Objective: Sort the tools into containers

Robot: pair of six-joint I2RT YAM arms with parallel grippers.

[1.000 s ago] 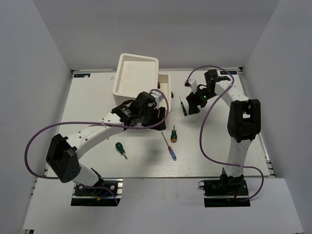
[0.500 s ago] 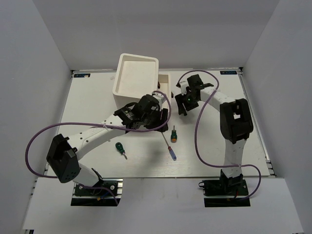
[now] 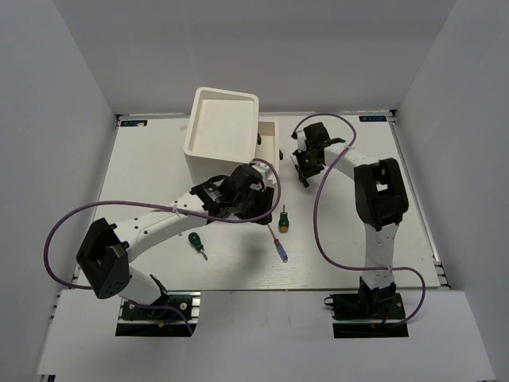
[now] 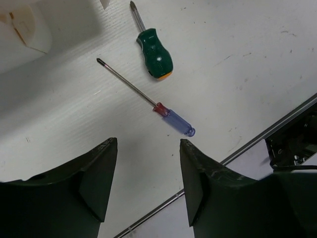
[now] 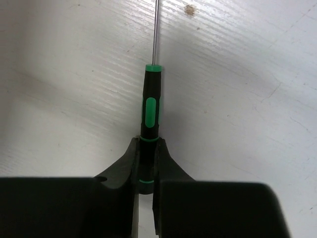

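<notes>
right hand [image 5: 147,148] has its 2 fingers pinched tight on the butt end of the thin dark-handled screwdriver [image 5: 150,109], whose handle carries green bands. its bare shaft runs straight away from the wrist over the white surface [image 5: 237,89]; whether the tool touches that surface cannot be told. from above, this hand [image 3: 305,163] sits just right of the pulled-out drawer [image 3: 271,140], which juts from the foot of the tall white cabinet [image 3: 222,119].

left hand [image 4: 147,144] is spread wide with nothing between its fingers, hanging above the surface. beyond its fingertips lies the blue-handled screwdriver [image 4: 168,118], slanted, tip toward the cabinet side. the stubby green-handled screwdriver [image 4: 155,54] lies just past it, close but apart. in the overhead view this hand [image 3: 254,199] is near the front of the drawer, with those 2 tools [image 3: 283,219] [image 3: 278,241] to its right. a second green-handled screwdriver [image 3: 196,243] lies nearer the bases, beside the left arm.
</notes>
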